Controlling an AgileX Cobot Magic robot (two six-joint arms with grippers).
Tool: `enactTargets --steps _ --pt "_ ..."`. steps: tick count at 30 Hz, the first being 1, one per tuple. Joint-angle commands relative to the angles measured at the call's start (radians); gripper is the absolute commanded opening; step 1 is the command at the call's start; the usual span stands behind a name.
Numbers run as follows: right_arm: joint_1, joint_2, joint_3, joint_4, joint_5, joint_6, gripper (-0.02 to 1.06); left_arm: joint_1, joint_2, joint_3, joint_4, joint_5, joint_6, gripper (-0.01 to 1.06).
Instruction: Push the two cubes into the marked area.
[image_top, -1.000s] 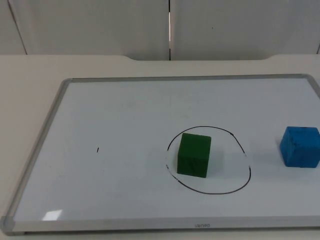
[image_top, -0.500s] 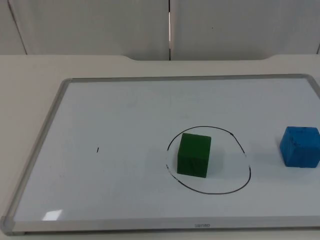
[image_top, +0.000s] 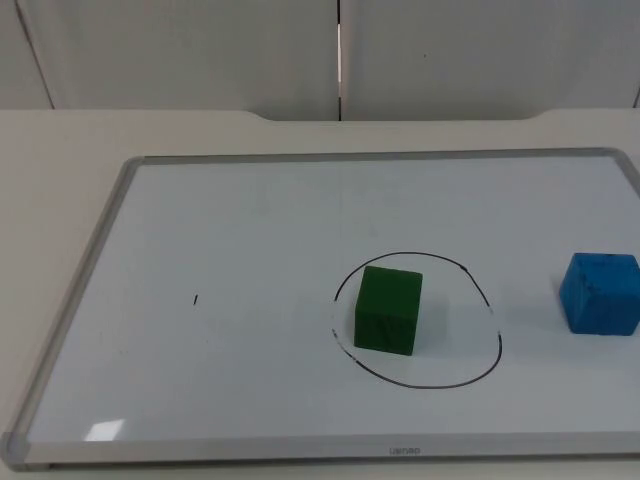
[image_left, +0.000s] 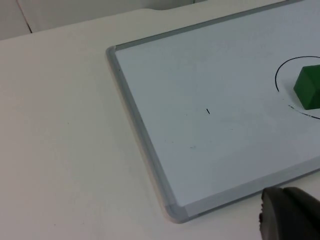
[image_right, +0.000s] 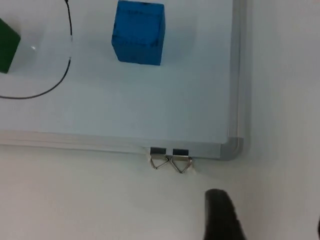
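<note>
Where the whiteboard lies flat on the worktop, the scene reads as follows.

Whiteboard (image_top: 250, 230): white surface in a grey metal frame, lying flat on the pale worktop (image_top: 60, 140), which ends at the grey partition wall (image_top: 200, 50).

Marked area (image_top: 490, 330): a hand-drawn black ring on the board, towards the board's near edge and right of its middle.

Green cube (image_top: 388, 310): standing inside the ring, in its left half, close to the line but not across it; in the left wrist view (image_left: 308, 87) it sits just within the drawn arc.

Blue cube (image_top: 600, 292): on the board, outside the ring and well to its right, near the board's right edge; in the right wrist view (image_right: 138, 32) it stands apart from the line, with bare board between them.

Small black tick (image_top: 196, 299): a short pen mark on the board's left half, away from both cubes.

Binder clips (image_right: 170, 158): two, side by side, on the board's frame close to a rounded corner.

Left gripper (image_left: 290, 217): over the worktop just off the board's frame, away from the cubes; only one dark fingertip can be made out, so I cannot tell how the fingers stand.

Right gripper (image_right: 265, 215): above the bare worktop beyond the clipped edge; its fingers look spread, holding nothing, though little of them is visible.
</note>
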Motion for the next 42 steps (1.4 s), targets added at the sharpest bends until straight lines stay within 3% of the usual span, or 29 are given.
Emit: enactTargets --steps 1,3,4,7,11,24,32,42 --pt "-0.005 0.064 -0.033 -0.003 -0.021 0.007 0.33 0.002 -0.004 0.004 0.006 -0.01 -0.007 0.0" --pt "-0.005 0.169 -0.07 -0.005 -0.034 0.007 0.19 0.002 -0.004 0.004 0.006 -0.01 -0.007 0.0" --pt "-0.005 0.169 -0.07 -0.005 -0.034 0.007 0.19 0.002 -0.004 0.004 0.006 -0.01 -0.007 0.0" --pt "-0.005 0.344 -0.125 -0.007 -0.106 0.007 0.0 0.002 -0.004 0.004 0.006 -0.01 -0.007 0.0" --pt "-0.005 0.533 -0.186 -0.001 -0.184 0.01 0.0 0.002 -0.004 0.004 0.006 -0.01 -0.007 0.0" --pt "-0.005 0.98 -0.374 -0.004 -0.241 0.004 0.0 0.002 -0.004 0.004 0.006 -0.01 -0.007 0.0" --pt "-0.005 1.092 -0.395 -0.002 -0.339 0.004 0.0 0.002 -0.004 0.004 0.006 -0.01 -0.007 0.0" --pt "-0.005 1.105 -0.395 0.006 -0.393 0.004 0.0 0.002 -0.004 0.004 0.006 -0.01 -0.007 0.0"
